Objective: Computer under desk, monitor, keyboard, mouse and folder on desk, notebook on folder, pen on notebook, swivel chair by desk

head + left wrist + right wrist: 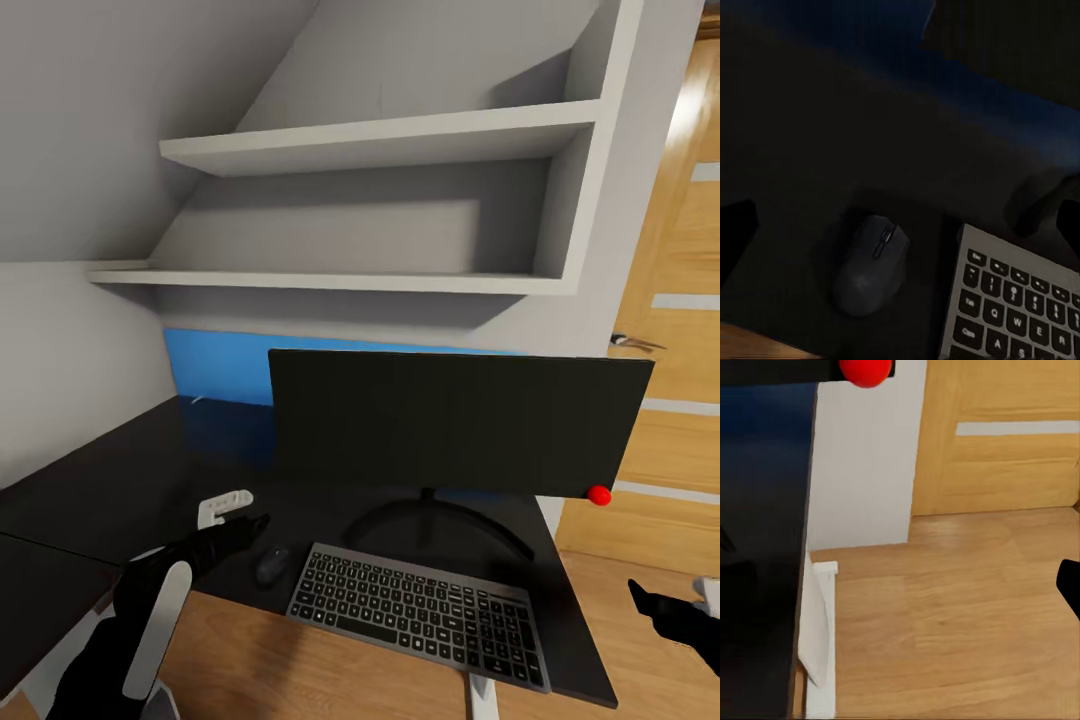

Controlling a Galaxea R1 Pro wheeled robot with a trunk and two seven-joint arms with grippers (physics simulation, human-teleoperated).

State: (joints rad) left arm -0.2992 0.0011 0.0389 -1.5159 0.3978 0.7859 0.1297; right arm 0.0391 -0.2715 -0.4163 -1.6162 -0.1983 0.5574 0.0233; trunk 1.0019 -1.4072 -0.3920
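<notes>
The monitor stands on the black desk, its red dot at the lower right corner. In front of it lies the keyboard, with the mouse just to its left. My left gripper hovers beside and slightly above the mouse. In the left wrist view the mouse and keyboard lie below my open left gripper, its fingertips wide apart and holding nothing. My right gripper hangs off the desk's right end over the floor; one finger shows.
White wall shelves hang above the desk's blue back panel. An oak door stands to the right. A small white piece sits by my left gripper. The white desk leg and wood floor show at the right end.
</notes>
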